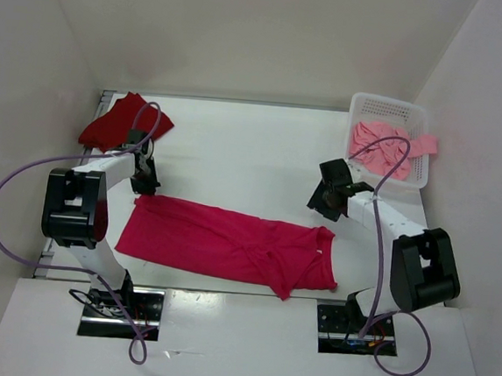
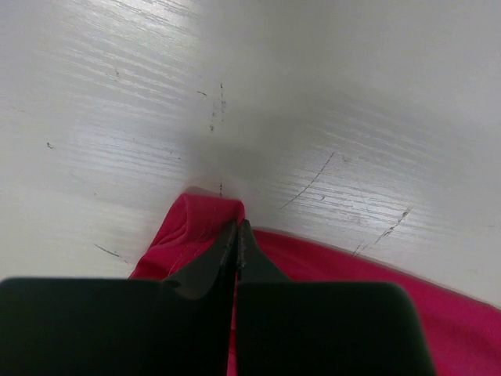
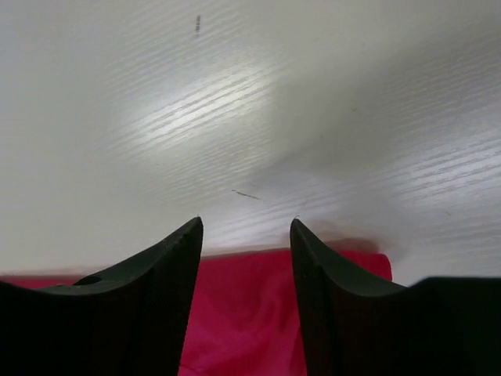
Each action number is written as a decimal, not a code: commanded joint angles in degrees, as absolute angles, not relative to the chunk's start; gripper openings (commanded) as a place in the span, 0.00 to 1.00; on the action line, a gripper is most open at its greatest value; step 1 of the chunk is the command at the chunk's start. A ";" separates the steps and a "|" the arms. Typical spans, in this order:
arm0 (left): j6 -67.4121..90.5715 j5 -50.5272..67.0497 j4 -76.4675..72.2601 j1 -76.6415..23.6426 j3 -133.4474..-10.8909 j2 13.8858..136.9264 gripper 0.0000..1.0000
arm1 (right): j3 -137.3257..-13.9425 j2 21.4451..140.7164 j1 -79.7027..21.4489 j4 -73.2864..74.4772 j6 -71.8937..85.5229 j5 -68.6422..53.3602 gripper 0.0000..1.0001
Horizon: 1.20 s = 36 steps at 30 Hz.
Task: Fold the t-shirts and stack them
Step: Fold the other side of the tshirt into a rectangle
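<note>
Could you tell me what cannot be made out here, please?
- Left wrist view: whether the shut left jaws pinch the crimson t-shirt; their black bodies cover the contact.
- Top view: the dark red t-shirt's near edge, under the left arm and its cable.
- Top view: the salmon pink t-shirt's shape, crumpled in the white basket, right arm's cable across it.
- Right wrist view: most of the crimson t-shirt, behind the open right jaws.

A white wood-grain table (image 1: 236, 152) carries three things; a crimson-pink t-shirt (image 1: 228, 243) spread flat along its near side, collar to the right; a dark red t-shirt (image 1: 116, 122) bunched at the far left corner; a white perforated basket (image 1: 384, 99) at the far right corner.
</note>
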State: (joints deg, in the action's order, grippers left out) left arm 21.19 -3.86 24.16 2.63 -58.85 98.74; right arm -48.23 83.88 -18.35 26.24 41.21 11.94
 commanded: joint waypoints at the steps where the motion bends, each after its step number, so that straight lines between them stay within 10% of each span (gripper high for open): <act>1: 21.01 -3.17 23.99 3.08 -59.33 98.09 0.00 | -51.68 81.30 -18.28 29.27 36.66 9.43 0.55; 19: 21.53 -1.58 22.94 3.08 -58.80 98.09 0.00 | -55.37 89.55 -26.02 33.93 29.88 -2.45 0.62; 28: 22.06 -1.05 22.94 3.08 -59.33 98.09 0.00 | -55.37 92.99 -26.02 30.24 31.19 -1.50 0.09; 36: 22.68 -2.19 22.41 4.13 -60.90 98.70 0.00 | -62.92 98.69 -23.82 23.92 31.03 -0.27 0.00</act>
